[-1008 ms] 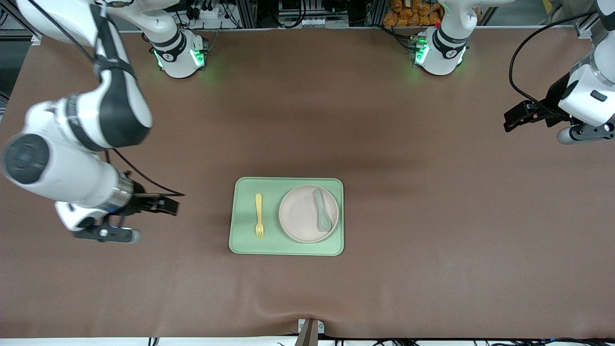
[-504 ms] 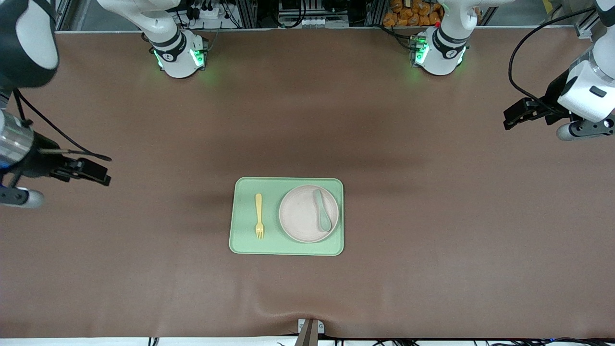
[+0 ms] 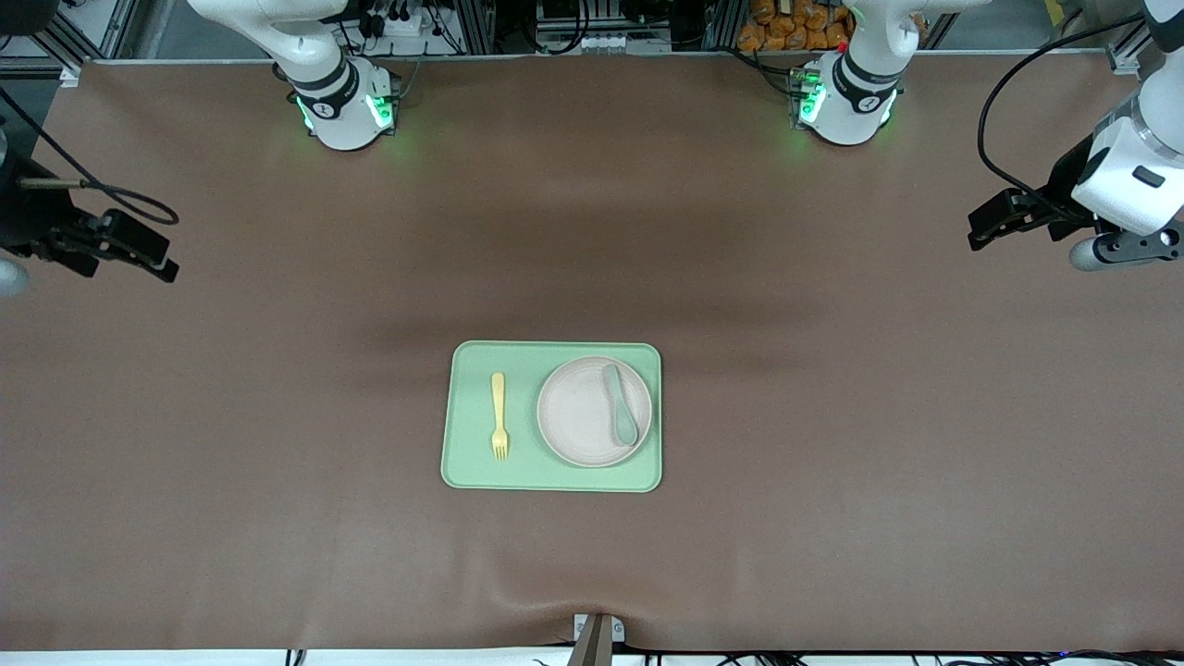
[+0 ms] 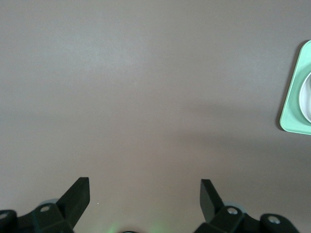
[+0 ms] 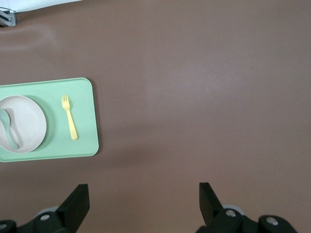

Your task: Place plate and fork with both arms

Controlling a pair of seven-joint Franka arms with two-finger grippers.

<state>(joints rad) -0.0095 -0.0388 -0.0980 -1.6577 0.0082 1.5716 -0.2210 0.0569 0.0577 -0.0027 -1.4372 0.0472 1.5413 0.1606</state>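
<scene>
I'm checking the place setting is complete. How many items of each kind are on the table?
Tray: 1
Plate: 1
Fork: 1
Spoon: 1
Total: 4

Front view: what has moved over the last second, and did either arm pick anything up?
The right gripper swung away from beside the tray toward its own end of the table, fingers open, carrying nothing. The left gripper barely shifted over its end, also open and empty. The fork, plate and spoon stayed put on the tray.
</scene>
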